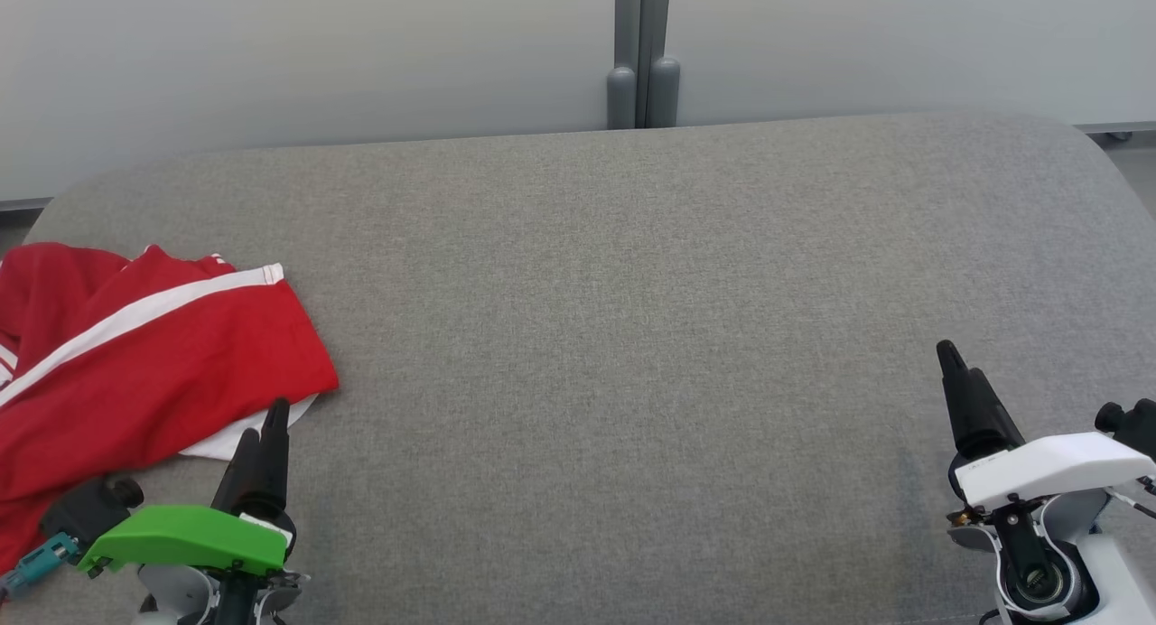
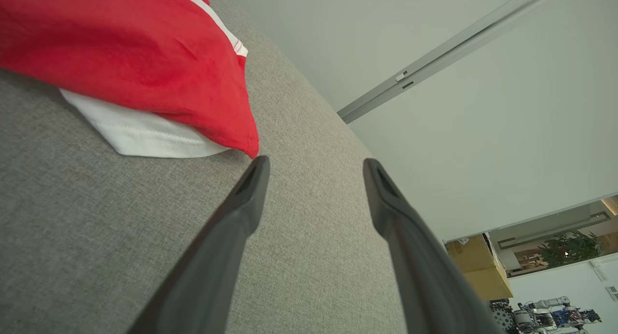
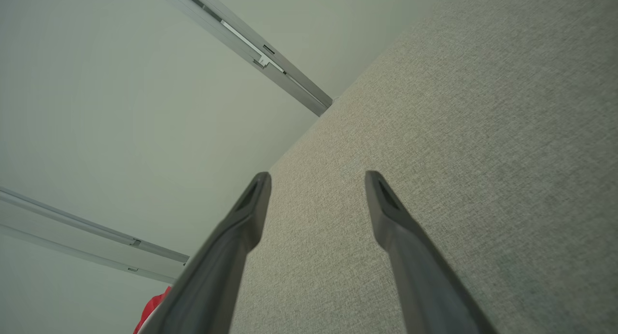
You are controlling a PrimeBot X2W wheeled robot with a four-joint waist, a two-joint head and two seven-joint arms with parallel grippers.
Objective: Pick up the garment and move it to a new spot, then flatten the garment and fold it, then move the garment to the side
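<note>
Left wrist view: the left gripper (image 2: pixel 316 165) has its two dark fingers spread wide, grasping nothing, with grey upholstery showing between them. The tip of one finger (image 2: pixel 251 189) sits just beside the red corner of the garment (image 2: pixel 145 59); whether it touches the cloth cannot be told. A white layer (image 2: pixel 145 131) protrudes from under the red fabric at that corner.

Right wrist view: the right gripper (image 3: pixel 317 176) is likewise released, fingers apart, above the bare grey cushioned surface (image 3: pixel 458 155). A small red sliver of cloth shows at the bottom edge of this view.

Head view: the garment, red with white stripes, lies rumpled at the left end of the cushioned surface and runs off the left edge of the frame. The left gripper, under a green housing (image 1: pixel 190 535), stands at the garment's near right corner. The right gripper, on a white housing (image 1: pixel 1048 467), is at the lower right, well apart from the garment. Pale wall panels (image 1: pixel 316 56) and a grey upright post (image 1: pixel 641 56) stand behind the surface.
</note>
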